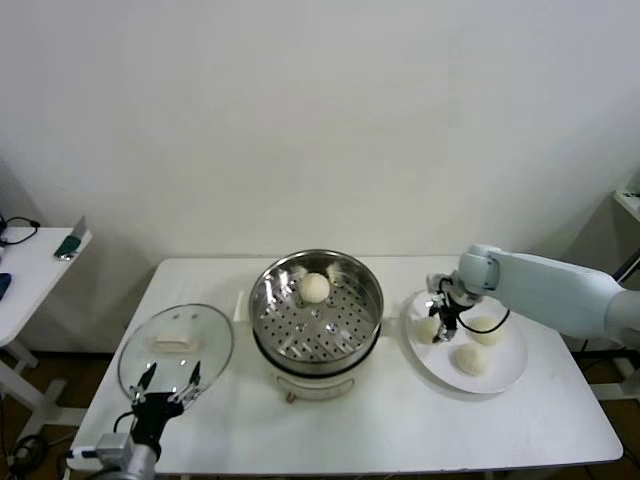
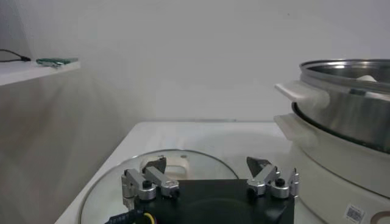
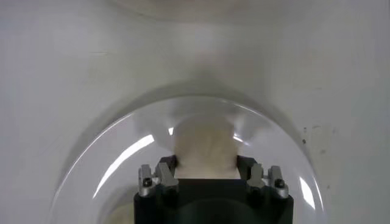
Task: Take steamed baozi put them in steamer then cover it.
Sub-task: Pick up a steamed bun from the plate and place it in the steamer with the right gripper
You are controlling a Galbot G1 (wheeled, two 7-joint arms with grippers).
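Observation:
The steamer (image 1: 368, 292) stands mid-table on its white base, with one baozi (image 1: 315, 288) on its perforated tray. My right gripper (image 1: 441, 318) is down over the white plate (image 1: 503, 378), its fingers closing on the sides of a baozi (image 1: 429, 328). In the right wrist view the gripper (image 3: 206, 163) is closing on that bun (image 3: 205, 143), still on the plate (image 3: 116, 164). Two more baozi (image 1: 487, 329) (image 1: 471, 359) lie on the plate. The glass cover (image 1: 208, 340) lies flat at the front left. My left gripper (image 1: 168, 378) hovers open at its near edge.
In the left wrist view the open left gripper (image 2: 208, 164) looks over the cover (image 2: 113, 182), with the steamer (image 2: 347, 103) and its side handles close on one side. A small white side table (image 1: 30, 270) stands off the table's left end.

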